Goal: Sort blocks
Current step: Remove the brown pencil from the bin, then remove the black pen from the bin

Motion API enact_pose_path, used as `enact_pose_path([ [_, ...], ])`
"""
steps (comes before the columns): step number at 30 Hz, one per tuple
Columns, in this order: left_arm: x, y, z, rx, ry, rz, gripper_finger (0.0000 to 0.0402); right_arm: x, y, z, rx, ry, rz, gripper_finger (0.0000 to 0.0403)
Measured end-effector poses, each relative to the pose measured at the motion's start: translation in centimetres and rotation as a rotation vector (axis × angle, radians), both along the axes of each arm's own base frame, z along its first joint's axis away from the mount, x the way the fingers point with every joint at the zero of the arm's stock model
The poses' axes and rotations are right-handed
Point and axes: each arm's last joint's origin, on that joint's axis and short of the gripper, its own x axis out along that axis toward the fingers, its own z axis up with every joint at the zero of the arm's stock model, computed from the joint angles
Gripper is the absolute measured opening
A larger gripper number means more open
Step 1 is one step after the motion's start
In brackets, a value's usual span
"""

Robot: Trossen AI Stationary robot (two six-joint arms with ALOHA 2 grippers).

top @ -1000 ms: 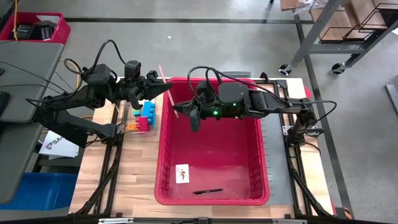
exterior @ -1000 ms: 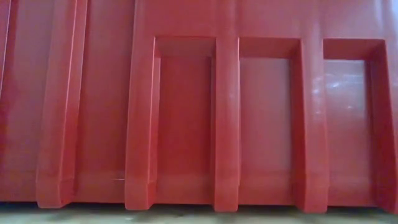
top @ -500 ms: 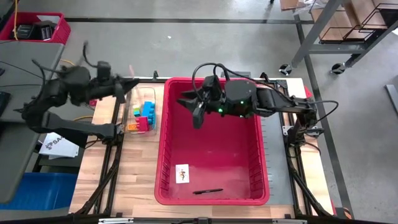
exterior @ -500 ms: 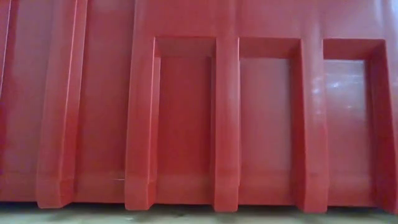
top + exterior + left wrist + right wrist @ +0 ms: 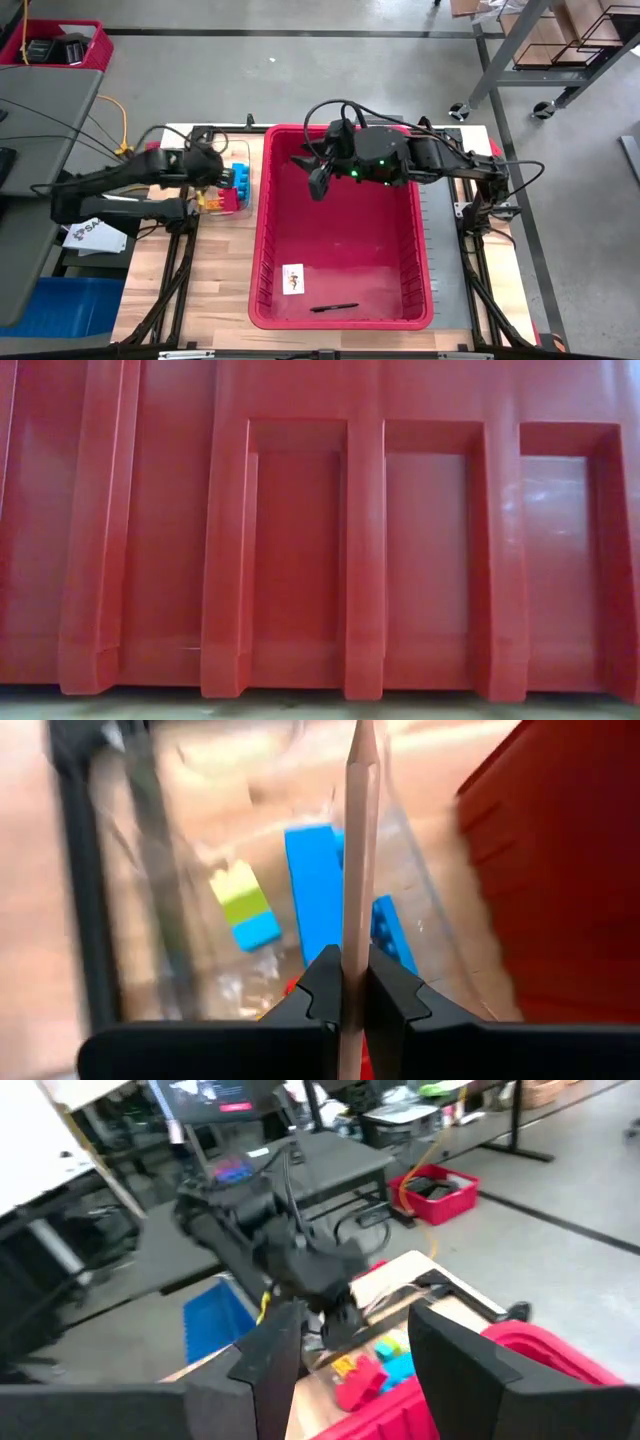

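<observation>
Red plastic bin (image 5: pixel 345 250) fills your surface (image 5: pixel 225 290), holding only a card and a pen; blocks (image 5: pixel 232 190) sit sorted in the clear tray just beside it. Your left claw (image 5: pixel 345 995) pinches a thin pink stick above them; your right claw (image 5: pixel 345 1345) hovers wide, empty, over the bin's rim.

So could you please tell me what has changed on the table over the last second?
The left claw, shut on a thin pink stick, drew back from the red bin and now hangs over the clear tray of blocks. The right claw let the stick go, opened and stays above the bin's far end. Bin, tray, blocks, and the card and pen inside the bin, have not moved.
</observation>
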Motion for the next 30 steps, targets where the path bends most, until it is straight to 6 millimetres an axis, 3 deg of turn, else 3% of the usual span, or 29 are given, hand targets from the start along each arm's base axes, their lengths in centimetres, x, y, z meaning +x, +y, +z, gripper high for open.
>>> enact_pose_path([
  [5,0.8,1.3,-5.0,-0.126,-0.031,0.076,0.0018,-0.3,0.9,-0.4,-0.031,0.044,-0.038,0.0178],
  [9,0.9,2.2,-5.9,-0.134,-0.052,0.140,0.0050,-0.6,2.0,-0.9,-0.033,0.096,-0.017,0.0178],
  [17,1.1,3.5,-5.6,-0.222,-0.167,0.094,0.0145,-1.7,2.7,-2.5,0.001,0.257,-0.071,0.0178],
  [20,1.1,3.7,-5.2,-0.266,-0.234,0.052,0.0182,-2.3,2.8,-3.4,0.034,0.366,-0.012,0.0178],
  [26,0.9,3.9,-1.8,-0.182,-0.332,-0.030,0.0233,-3.3,2.7,-4.9,0.128,0.588,0.182,0.0178],
  [30,0.7,3.8,0.4,-0.127,-0.364,-0.074,0.0246,-2.1,2.5,-6.9,0.250,0.687,0.344,0.0178],
])
